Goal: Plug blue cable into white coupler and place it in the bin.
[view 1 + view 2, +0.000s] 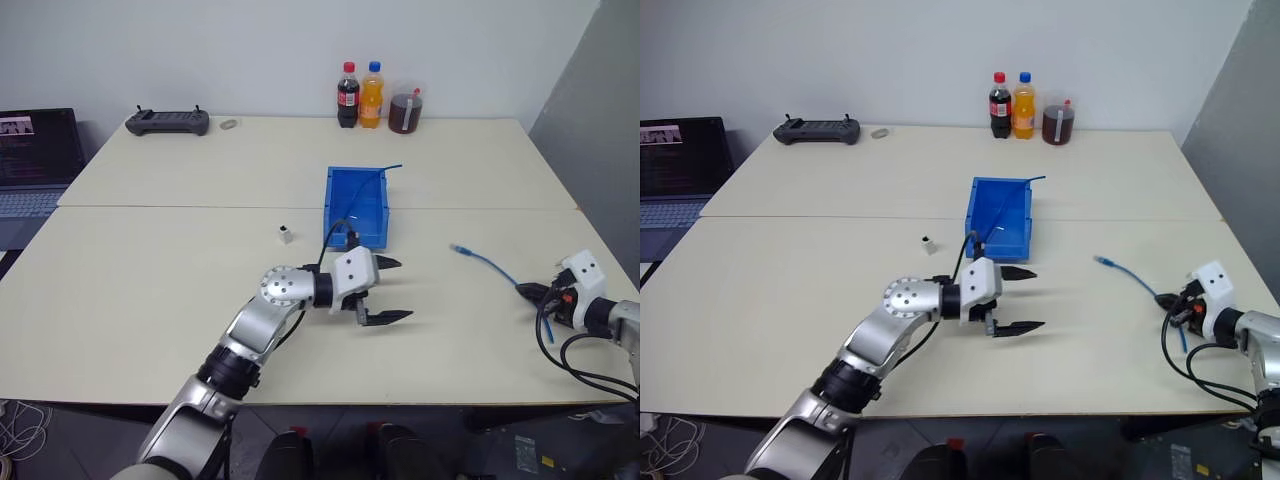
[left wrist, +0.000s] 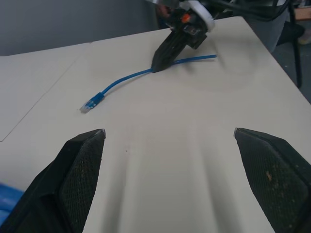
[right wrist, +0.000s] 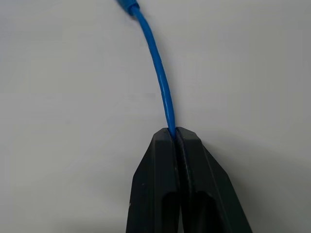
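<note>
Right wrist view: my right claw (image 3: pixel 176 133) pinches the cable (image 3: pixel 158 73), right of the bin (image 1: pixel 356 205). Left claw (image 1: pixel 385 290) spread, empty. Coupler (image 1: pixel 286 235) sits left of bin. Next: grab coupler w/ left, mate plug.

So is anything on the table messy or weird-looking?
One small thing: a thin blue cable hangs out over the back corner of the blue bin instead of lying inside. Otherwise nothing is spilled or broken. The three drinks stand upright, and the right gripper is pinching the other blue cable.
</note>
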You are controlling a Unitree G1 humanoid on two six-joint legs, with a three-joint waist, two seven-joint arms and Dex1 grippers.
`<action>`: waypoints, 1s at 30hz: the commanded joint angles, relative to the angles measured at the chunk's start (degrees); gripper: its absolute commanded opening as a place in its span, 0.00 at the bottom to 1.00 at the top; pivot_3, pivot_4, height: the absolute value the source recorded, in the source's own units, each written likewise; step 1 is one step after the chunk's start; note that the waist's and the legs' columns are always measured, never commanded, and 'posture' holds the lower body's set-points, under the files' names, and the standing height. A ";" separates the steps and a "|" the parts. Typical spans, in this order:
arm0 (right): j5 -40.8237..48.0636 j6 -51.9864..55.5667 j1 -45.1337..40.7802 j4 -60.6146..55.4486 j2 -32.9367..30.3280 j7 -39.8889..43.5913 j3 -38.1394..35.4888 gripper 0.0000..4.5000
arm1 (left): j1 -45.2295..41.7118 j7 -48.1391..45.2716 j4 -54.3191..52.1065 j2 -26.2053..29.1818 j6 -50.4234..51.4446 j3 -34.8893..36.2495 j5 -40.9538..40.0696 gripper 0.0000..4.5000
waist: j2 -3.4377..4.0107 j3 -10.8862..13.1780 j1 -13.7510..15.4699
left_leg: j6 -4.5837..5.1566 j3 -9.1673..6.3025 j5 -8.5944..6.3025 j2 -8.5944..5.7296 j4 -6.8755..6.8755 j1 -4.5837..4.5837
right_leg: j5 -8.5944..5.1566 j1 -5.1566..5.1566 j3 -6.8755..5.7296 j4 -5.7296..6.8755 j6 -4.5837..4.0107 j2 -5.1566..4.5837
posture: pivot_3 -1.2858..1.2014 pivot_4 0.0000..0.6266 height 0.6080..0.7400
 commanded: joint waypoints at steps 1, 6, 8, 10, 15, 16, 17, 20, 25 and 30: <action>4.14 6.08 -0.63 -13.39 -1.13 2.69 1.36 0.00 | 8.27 1.91 -12.75 4.97 4.73 6.05 -3.44 1.00 | 0.04 0.02 0.02 | 0.00 0.00 0.00 0.01 -0.01 0.01 | 0.00 -0.01 0.01 0.00 0.00 0.00 | 0.52 0.24 1.00; 5.11 11.69 -4.15 -23.74 4.99 -0.05 8.66 0.00 | 28.68 7.64 -28.49 11.27 10.83 16.30 -5.69 1.00 | 0.03 0.07 -0.17 | -0.01 -0.14 -0.01 0.09 -0.06 0.03 | -0.01 -0.02 -0.10 0.02 -0.01 0.01 | 0.52 0.24 1.00; 3.46 11.97 -5.76 -24.28 7.60 -1.29 12.18 0.00 | 35.15 10.89 -31.93 10.93 11.63 19.92 -5.43 1.00 | -0.03 0.07 0.06 | 0.00 -0.20 -0.01 0.06 -0.01 0.02 | -0.01 0.02 -0.16 -0.02 0.01 -0.04 | 0.52 0.24 1.00; 2.58 12.09 -7.48 -24.21 10.03 -1.43 15.61 0.00 | 40.80 14.32 -34.53 9.64 11.80 22.35 -4.79 1.00 | -0.04 0.08 0.46 | 0.01 -0.21 -0.01 0.00 0.02 0.00 | -0.02 0.04 -0.19 -0.03 0.01 -0.10 | 0.52 0.24 1.00; -0.18 11.55 -11.78 -20.87 14.78 -0.38 23.45 0.00 | 52.25 22.49 -35.87 3.59 8.26 23.93 -2.37 1.00 | -0.05 0.08 0.99 | 0.08 -0.16 -0.05 -0.07 0.06 -0.04 | -0.01 0.02 -0.20 -0.14 0.01 -0.21 | 0.52 0.24 1.00; -0.39 11.58 -12.02 -20.29 14.95 -0.06 24.11 0.00 | 53.72 23.60 -36.34 2.70 7.83 23.58 -1.89 1.00 | -0.07 0.07 0.96 | 0.09 -0.16 -0.05 -0.06 0.06 -0.05 | -0.01 0.02 -0.21 -0.14 0.01 -0.20 | 0.52 0.24 1.00; -0.51 11.57 -12.18 -19.86 15.03 0.23 24.49 0.00 | 54.65 24.38 -36.64 2.10 7.50 23.27 -1.56 1.00 | -0.08 0.08 0.99 | 0.09 -0.17 -0.05 -0.06 0.05 -0.05 | -0.01 0.02 -0.22 -0.14 0.01 -0.20 | 0.52 0.24 1.00; -1.21 10.73 -12.16 -18.02 15.19 1.21 26.05 0.05 | 57.12 26.84 -37.58 -0.25 6.91 22.73 -1.49 1.00 | -0.09 0.08 0.95 | 0.09 -0.17 -0.05 -0.06 0.04 -0.05 | -0.01 0.00 -0.22 -0.14 0.00 -0.19 | 0.52 0.24 1.00; -0.72 10.20 -11.47 -17.00 15.09 3.15 26.69 0.27 | 57.23 28.83 -37.83 -1.40 6.50 20.83 -0.44 1.00 | -0.09 0.08 0.37 | 0.10 -0.14 -0.05 -0.02 0.04 -0.03 | -0.01 0.01 -0.19 -0.13 0.00 -0.13 | 0.52 0.24 1.00; 0.29 10.55 -11.30 -18.07 14.88 3.80 25.56 0.55 | 55.30 28.62 -37.72 -0.57 6.94 20.17 -0.82 1.00 | -0.09 0.08 0.28 | 0.10 -0.14 -0.05 -0.01 0.03 -0.03 | -0.01 0.01 -0.19 -0.12 0.00 -0.10 | 0.52 0.24 1.00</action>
